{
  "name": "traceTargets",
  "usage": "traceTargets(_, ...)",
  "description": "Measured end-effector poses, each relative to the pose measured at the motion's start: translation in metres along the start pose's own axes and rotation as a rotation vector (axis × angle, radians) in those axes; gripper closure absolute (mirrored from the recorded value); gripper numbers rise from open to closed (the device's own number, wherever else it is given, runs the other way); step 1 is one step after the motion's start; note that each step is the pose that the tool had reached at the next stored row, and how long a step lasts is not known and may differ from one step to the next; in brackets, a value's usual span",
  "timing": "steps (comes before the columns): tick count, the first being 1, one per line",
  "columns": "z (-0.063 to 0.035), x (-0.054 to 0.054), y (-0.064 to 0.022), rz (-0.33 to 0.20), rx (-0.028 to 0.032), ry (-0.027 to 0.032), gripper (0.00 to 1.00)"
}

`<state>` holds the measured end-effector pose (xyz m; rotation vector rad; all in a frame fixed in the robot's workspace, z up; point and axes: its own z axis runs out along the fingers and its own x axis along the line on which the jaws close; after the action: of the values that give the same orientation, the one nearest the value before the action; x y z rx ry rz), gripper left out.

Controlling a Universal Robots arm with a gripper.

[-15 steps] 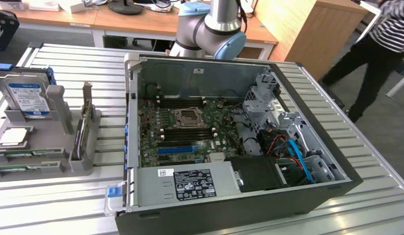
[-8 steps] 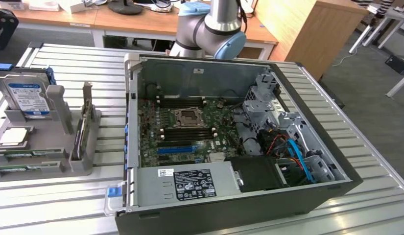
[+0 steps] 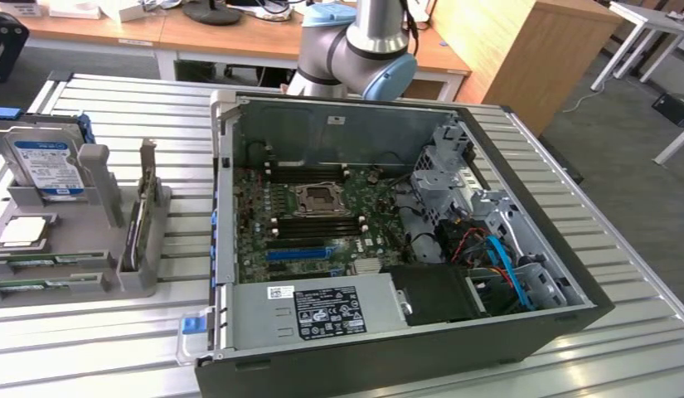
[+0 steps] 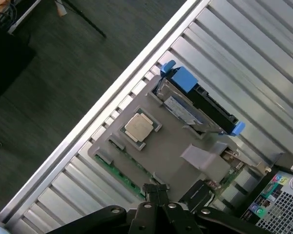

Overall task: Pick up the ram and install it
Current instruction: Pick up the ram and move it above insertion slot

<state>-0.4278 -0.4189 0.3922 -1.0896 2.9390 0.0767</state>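
The ram is a thin green stick lying in the grey holder at the exterior view's left; two such sticks lie side by side there. In the wrist view one green ram stick lies along the holder's edge. My gripper hangs high above the holder, close over that edge, its black fingers pressed together with nothing between them. The open computer case holds the motherboard with its black slots.
The holder also carries a hard drive, a square processor and an upright card with a metal bracket. The arm's base rises behind the case. Ribbed metal tabletop surrounds everything; dark floor lies beyond its edge.
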Motion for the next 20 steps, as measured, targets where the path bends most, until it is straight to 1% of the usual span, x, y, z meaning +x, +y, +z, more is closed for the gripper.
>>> traceTargets(20,0.0002,0.0,0.0,-0.363,-0.0077,0.0163,0.89)
